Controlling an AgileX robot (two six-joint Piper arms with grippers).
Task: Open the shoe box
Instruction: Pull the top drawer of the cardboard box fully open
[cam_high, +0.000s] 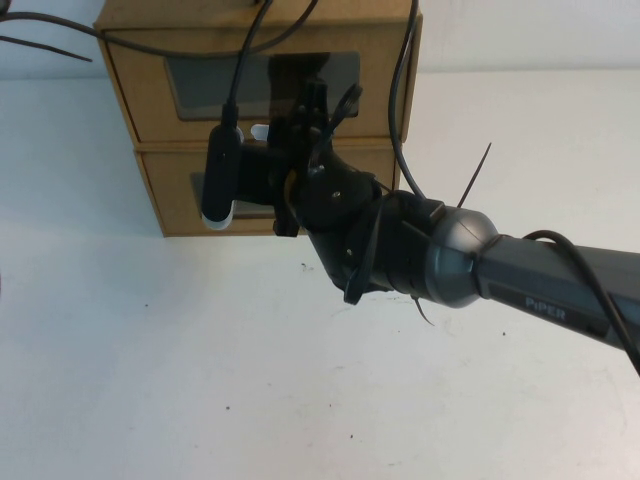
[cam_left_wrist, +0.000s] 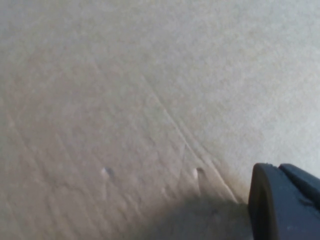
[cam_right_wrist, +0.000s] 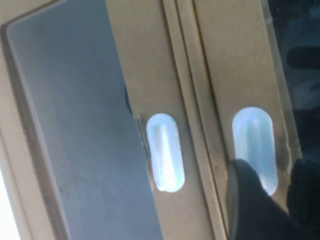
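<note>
Shoe box fronts fill your right wrist view. Two brown cardboard drawer-boxes stand stacked at the far side of the table (cam_high: 150, 380), the upper shoe box (cam_high: 385, 85) resting on the lower shoe box (cam_high: 175, 205).

Each front has a glossy film window (cam_right_wrist: 75, 125) and a small oval pull tab of pale, translucent plastic. The two tabs sit on either side of the seam between the boxes.

Your right claw (cam_right_wrist: 280, 197) is right at the fronts. It is spread, with one dark fingertip overlapping the end of the near tab (cam_right_wrist: 252, 142) and nothing pinched yet. The other tab (cam_right_wrist: 165, 152) sits just beside it, so a small sideways error would put you on the wrong drawer.

The tab looks slick, shallow and rounded. A bite on its tip alone would probably slide off when you pull.

The cardboard is matte, light and faintly creased, and the white table looks smooth. A hard tug could therefore drag the whole stack forward, or slide the upper box off the lower one, instead of drawing the drawer out.

Your left claw (cam_left_wrist: 285, 202) hovers very close to a plain cardboard face. You cannot tell whether it is spread or closed, or whether it braces anything.

Black cables (cam_high: 245, 60) drape across the upper box and could snag as the arm backs away.
</note>
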